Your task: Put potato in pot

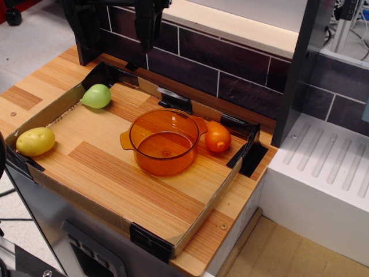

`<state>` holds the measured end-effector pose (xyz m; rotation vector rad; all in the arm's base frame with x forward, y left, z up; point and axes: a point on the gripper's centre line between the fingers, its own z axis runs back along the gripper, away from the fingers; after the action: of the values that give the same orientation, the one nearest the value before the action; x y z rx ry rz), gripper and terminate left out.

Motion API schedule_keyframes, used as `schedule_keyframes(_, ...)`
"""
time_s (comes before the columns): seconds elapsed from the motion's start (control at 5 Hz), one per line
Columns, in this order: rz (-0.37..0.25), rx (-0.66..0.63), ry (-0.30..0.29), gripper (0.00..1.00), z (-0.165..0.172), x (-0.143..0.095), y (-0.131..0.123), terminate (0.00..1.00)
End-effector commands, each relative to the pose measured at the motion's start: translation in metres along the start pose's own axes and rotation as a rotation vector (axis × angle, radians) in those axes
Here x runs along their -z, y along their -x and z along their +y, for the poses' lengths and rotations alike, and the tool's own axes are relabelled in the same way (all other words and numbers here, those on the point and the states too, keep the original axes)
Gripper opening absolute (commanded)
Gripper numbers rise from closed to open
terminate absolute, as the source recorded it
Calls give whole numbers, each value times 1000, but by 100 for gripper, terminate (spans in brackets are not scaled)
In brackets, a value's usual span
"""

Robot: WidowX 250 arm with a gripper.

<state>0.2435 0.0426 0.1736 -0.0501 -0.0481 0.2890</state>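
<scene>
**Jaws parked high, potato not yet collected**

The jaws hung at the top edge of the view, above the rear of the surface, with two dark fingers pointing down and a clear gap between them; they were spread and held nothing. The upper part of the arm was cropped out.

The potato lay on its side in the near-left corner of the cardboard-walled tray, touching or just beside the low wall, well apart from the jaws. The pot stood upright and empty near the tray's middle, mouth open upward, which left it ready to receive a drop from above. In my judgement the low walls were there to stop the rounded toys rolling off.

Count: one yellow potato, one orange pot, one light-green pear-shaped piece in the far-left corner, one orange round fruit just beside the pot's right handle. Task judged not begun; the potato's place against the wall may crowd one finger on approach.
</scene>
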Motion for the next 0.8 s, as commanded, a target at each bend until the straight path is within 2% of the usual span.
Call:
schedule_keyframes(0.0,0,0,0,100,0,0,0,0)
schedule_keyframes(0.2,-26,122,-5,100,24,9,7,0)
schedule_keyframes(0.4,23,248,2,100,50,20,9,0)
schedule_keyframes(0.6,34,298,0,100,73,28,9,0)
